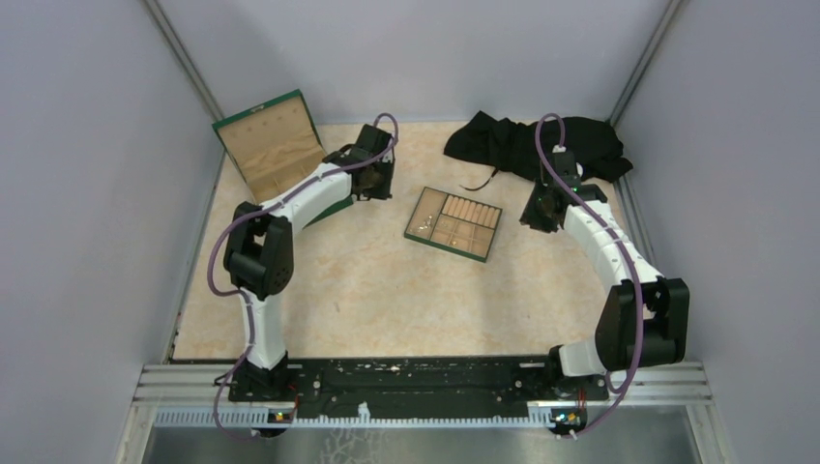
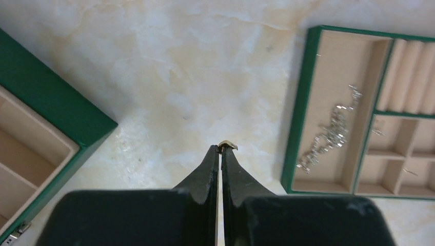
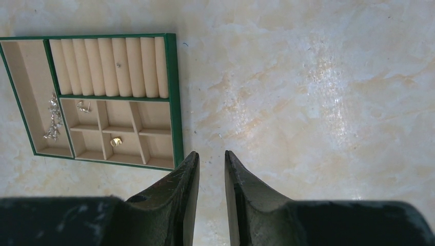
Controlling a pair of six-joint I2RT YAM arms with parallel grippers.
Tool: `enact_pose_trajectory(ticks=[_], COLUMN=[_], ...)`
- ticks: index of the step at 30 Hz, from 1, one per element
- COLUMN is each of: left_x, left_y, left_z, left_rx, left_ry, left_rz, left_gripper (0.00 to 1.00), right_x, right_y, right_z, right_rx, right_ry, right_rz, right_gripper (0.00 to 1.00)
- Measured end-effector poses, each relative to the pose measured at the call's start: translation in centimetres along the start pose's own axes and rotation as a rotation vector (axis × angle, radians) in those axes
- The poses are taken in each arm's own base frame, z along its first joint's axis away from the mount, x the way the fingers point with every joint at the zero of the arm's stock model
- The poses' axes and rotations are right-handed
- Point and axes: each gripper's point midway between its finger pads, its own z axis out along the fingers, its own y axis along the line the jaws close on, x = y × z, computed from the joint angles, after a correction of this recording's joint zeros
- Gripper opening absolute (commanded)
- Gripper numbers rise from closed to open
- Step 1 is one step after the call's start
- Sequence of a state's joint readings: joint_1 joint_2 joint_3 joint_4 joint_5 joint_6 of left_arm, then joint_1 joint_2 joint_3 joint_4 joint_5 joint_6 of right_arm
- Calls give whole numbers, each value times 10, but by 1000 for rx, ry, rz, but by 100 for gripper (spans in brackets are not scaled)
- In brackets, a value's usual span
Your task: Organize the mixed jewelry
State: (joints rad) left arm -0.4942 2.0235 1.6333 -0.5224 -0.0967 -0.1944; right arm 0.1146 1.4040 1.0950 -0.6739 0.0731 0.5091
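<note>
The green-rimmed tan tray point(image 1: 414, 235) lies mid-table; it also shows in the left wrist view point(image 2: 300, 107) and the right wrist view point(image 3: 173, 92). A silvery chain point(image 2: 331, 134) lies in its long side compartment point(image 3: 53, 117). A small earring point(image 3: 82, 106) and a gold ring point(image 3: 116, 141) lie in small compartments. A tiny piece point(image 3: 119, 65) sits on the padded rolls. My left gripper point(image 2: 221, 149) is shut on a small gold ring point(image 2: 228, 145), above bare table left of the tray. My right gripper point(image 3: 211, 156) is open and empty, right of the tray.
An open green jewelry box point(image 1: 276, 145) stands at the back left, its tan compartments also in the left wrist view point(image 2: 31, 148). A black cloth point(image 1: 541, 140) lies bunched at the back right. Grey walls close in the table on three sides.
</note>
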Motion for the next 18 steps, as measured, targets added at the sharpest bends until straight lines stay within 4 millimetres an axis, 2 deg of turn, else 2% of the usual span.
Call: enact_pose_trajectory(ticks=[2,4,11,14,18], left_x=[-1,2,17,29,52], left_y=[-16,-40,-149,-180,-200], left_z=[-11,-21,-46,-44,-27], left_rx=[30,65,251,313,350], left_ry=[-4,-2,-3,21,79], left_rz=[30,74,227,259,283], left_gripper=[6,6,7,7,8], right_x=[0,0,-1,-1,-3], right_y=[0,0,-1,-3,-5], right_z=[0,0,0,0,-4], right_rx=[-1,-1,7,15,24], right_ry=[-1,-1,-4,-7,-19], right_rz=[0,0,-1,-4,-8], right_gripper=[25,25,25,25,25])
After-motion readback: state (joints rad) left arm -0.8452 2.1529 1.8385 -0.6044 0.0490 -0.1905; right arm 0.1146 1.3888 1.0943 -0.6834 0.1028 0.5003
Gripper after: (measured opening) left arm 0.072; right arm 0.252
